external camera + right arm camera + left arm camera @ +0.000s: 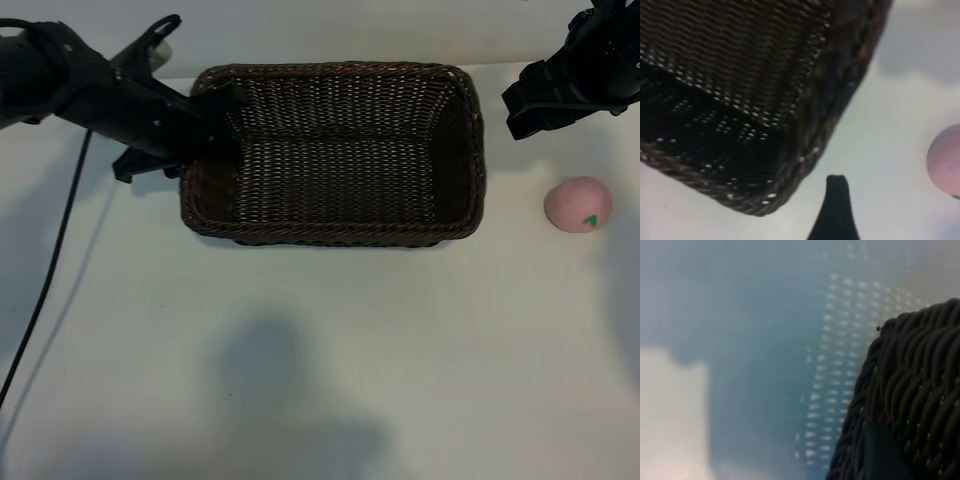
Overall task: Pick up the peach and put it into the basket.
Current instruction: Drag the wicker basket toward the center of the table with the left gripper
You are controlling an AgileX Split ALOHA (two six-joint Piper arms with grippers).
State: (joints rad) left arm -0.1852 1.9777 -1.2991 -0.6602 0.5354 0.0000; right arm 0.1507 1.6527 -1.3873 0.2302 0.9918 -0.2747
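Note:
The dark-brown woven basket (340,236) stands at the back middle of the white table. My left gripper (210,130) straddles its left wall, one finger inside and one outside, shut on the rim. In the left wrist view the braided rim of the basket (910,385) fills the near field beside one dark finger (882,452). The pale-pink peach (578,204) with its green mark lies on the table right of the basket. My right gripper (525,105) hovers open behind the peach, beside the basket's right end, holding nothing. The right wrist view shows one fingertip (836,200), the basket's corner (840,95) and the peach (947,160).
A black cable (50,270) trails down the left side of the table from the left arm. Bare white tabletop (320,360) spreads in front of the basket, crossed by soft shadows.

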